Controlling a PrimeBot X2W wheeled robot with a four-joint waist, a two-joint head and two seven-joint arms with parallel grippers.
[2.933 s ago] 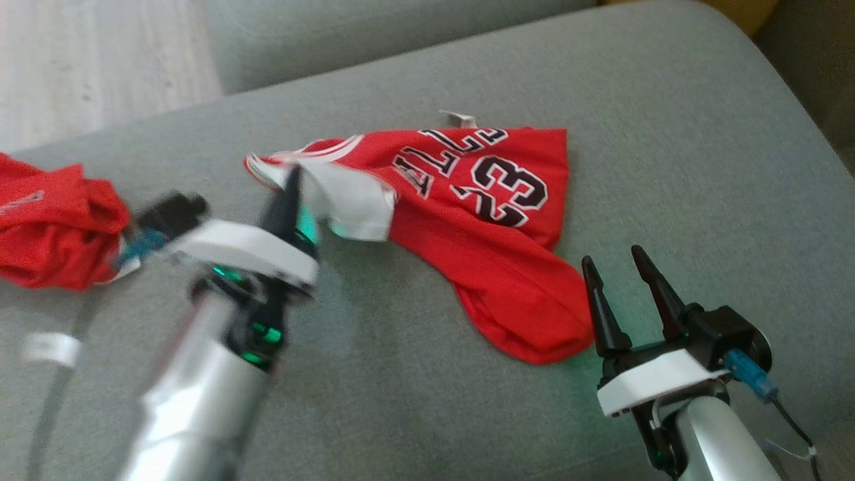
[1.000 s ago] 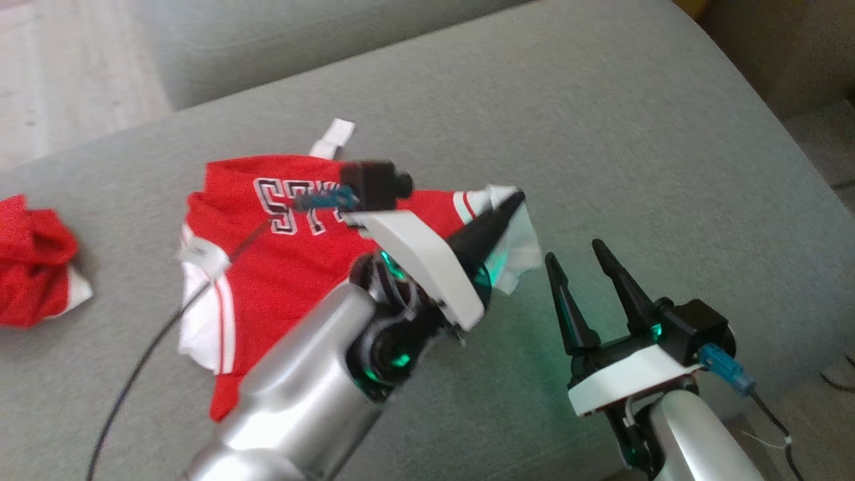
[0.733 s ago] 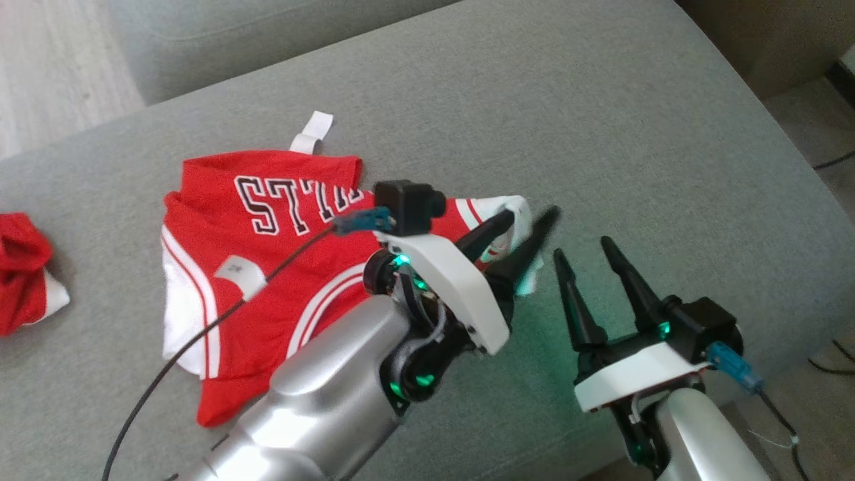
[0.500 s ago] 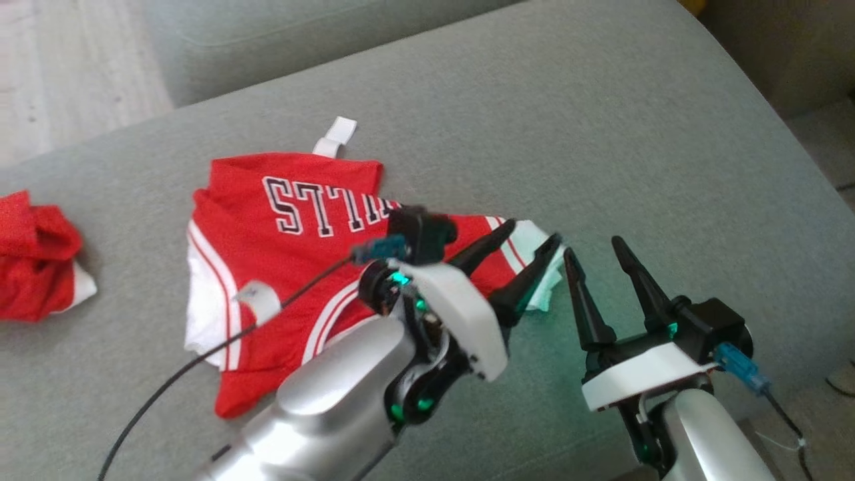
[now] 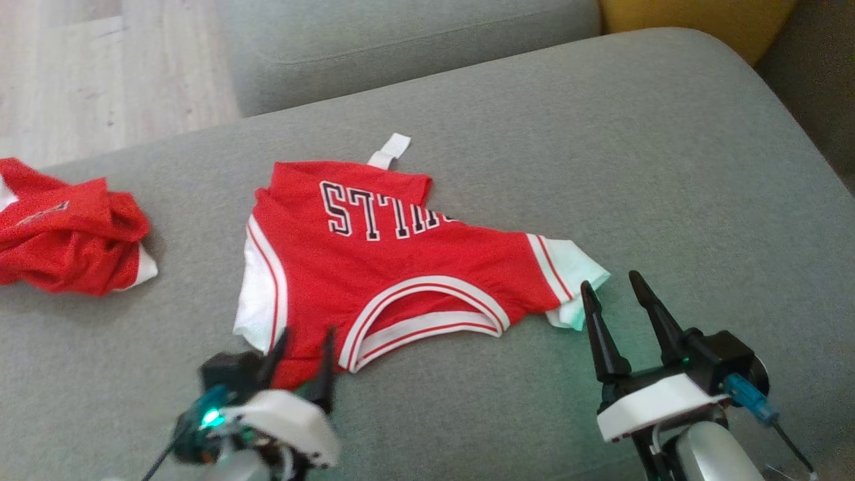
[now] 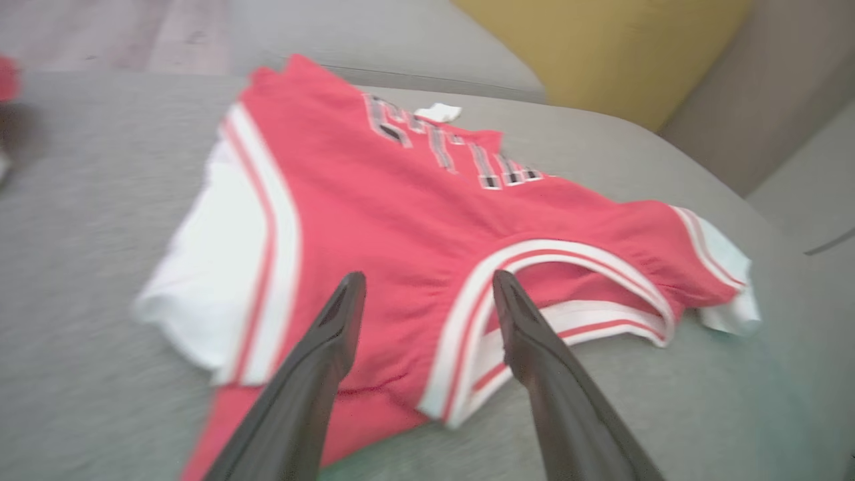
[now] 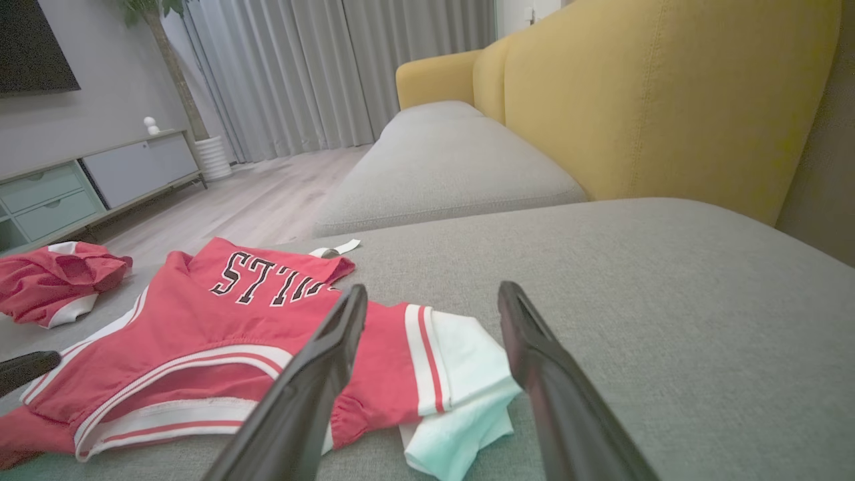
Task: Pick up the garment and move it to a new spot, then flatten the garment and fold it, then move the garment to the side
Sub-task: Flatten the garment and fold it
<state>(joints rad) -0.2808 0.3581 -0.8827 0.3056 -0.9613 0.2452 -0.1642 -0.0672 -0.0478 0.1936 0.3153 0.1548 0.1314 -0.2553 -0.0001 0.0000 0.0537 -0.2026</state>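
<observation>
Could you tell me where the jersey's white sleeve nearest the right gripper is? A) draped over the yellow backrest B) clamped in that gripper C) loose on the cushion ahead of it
C: the white sleeve lies on the grey cushion just past the right gripper, whose jaws stand open.

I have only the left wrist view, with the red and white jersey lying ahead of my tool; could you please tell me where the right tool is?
Observer: The right tool is open and empty, poised at the white sleeve corner of the red-and-white fabric basketball jersey.
Operator: Thank you. Does anything else lie nearby?
Observer: A crumpled red fabric garment lies apart from the jersey on the grey fabric sofa cushion, toward the robot's left.
Operator: And what stands beyond the sofa?
Observer: The right wrist view shows a low grey cabinet with drawers against the wall.
</observation>
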